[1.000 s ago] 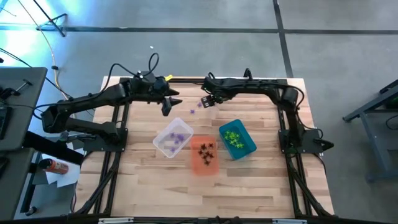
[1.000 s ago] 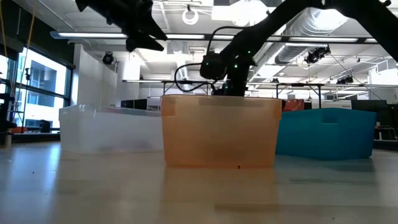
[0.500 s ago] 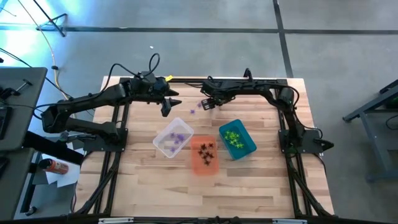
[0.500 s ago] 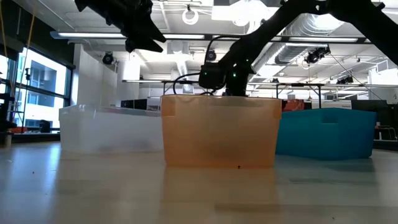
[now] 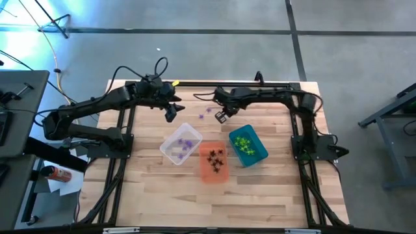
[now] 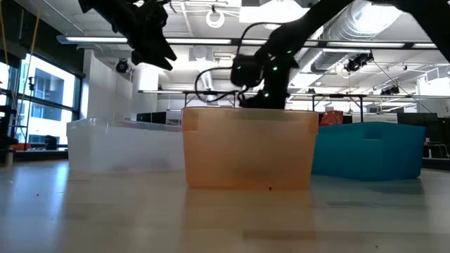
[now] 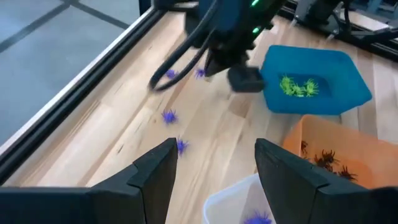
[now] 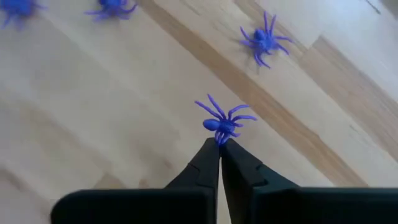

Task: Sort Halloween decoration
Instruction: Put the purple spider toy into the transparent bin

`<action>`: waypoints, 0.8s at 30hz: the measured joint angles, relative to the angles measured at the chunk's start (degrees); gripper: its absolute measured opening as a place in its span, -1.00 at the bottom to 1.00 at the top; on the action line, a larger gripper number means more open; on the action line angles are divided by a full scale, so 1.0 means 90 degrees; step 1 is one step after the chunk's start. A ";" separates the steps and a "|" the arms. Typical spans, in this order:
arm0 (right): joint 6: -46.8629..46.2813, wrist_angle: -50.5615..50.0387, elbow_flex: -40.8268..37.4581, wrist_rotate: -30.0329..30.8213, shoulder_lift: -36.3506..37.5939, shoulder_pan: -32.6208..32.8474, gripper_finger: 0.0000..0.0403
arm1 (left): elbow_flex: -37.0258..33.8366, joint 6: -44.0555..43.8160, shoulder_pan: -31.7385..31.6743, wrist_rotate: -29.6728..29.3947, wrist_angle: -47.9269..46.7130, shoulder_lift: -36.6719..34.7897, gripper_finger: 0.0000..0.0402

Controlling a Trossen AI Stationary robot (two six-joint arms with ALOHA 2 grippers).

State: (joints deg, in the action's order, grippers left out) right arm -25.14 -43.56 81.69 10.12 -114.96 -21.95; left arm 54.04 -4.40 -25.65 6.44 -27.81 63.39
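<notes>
Left gripper (image 5: 171, 112): fingers (image 7: 152, 177) wide, empty, hovering over counter (image 5: 260, 188) behind clear bin (image 5: 180, 144).
Clear bin: purple spiders inside.
Loose purple spiders (image 7: 169, 116): several on counter behind bins, between grippers.
Orange bin (image 5: 213, 162): black spiders.
Right gripper (image 5: 221, 117): fingers (image 8: 208, 165) pinched on one purple spider (image 8: 224, 123), tips at its rear.
Teal bin (image 5: 247, 145): green spiders.
Advice: grip looks marginal; lift slowly, carry to clear bin, release low inside.
</notes>
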 joint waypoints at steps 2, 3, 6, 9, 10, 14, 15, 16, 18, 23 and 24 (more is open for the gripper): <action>0.0067 0.0427 -0.0617 -0.0077 0.0497 0.0022 -0.98 | 0.0000 -0.0005 -0.0029 0.0002 -0.0008 -0.0021 0.01; 0.0067 0.0667 -0.0993 -0.0162 0.0806 0.0026 -0.97 | 0.0000 -0.0041 -0.0029 0.0002 0.0017 -0.0029 0.01; -0.0071 0.1413 -0.2365 -0.0411 0.1946 0.0029 -0.99 | 0.0000 -0.0052 -0.0029 0.0002 0.0159 -0.0026 0.01; -0.0276 0.2262 -0.3801 -0.0887 0.3300 0.0060 -0.99 | 0.0000 -0.0050 -0.0029 0.0002 0.0454 -0.0017 0.01; -0.0374 0.2477 -0.4227 -0.1010 0.3783 0.0095 -0.99 | 0.0000 -0.0046 -0.0029 0.0002 0.0620 0.0006 0.01; -0.0988 0.3522 -0.5641 -0.1282 0.5649 0.0375 -0.99 | 0.0002 -0.0049 -0.0029 0.0014 0.1311 0.0060 0.01; -0.1118 0.3907 -0.5900 -0.1320 0.6056 0.0455 -0.99 | 0.0002 -0.0051 -0.0029 0.0065 0.1434 0.0066 0.01; -0.1225 0.4409 -0.6145 -0.1324 0.6435 0.0531 -1.00 | 0.0000 -0.0051 -0.0029 0.0119 0.1560 0.0066 0.01; -0.1350 0.5447 -0.6540 -0.1323 0.7031 0.0654 -1.00 | 0.0002 -0.0071 -0.0023 0.0271 0.1896 0.0064 0.01; -0.0675 0.7324 -0.6654 -0.1346 0.7546 0.0859 -1.00 | -0.0442 -0.0803 0.0019 0.1290 0.3301 0.0065 0.01; -0.0486 0.7464 -0.6542 -0.1371 0.7521 0.0899 -1.00 | -0.0629 -0.1067 0.0050 0.1502 0.3806 0.0066 0.01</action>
State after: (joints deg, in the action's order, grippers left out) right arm -29.51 23.61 22.81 -2.23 -47.27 -13.86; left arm 48.38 -14.01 -25.20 19.96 6.44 63.99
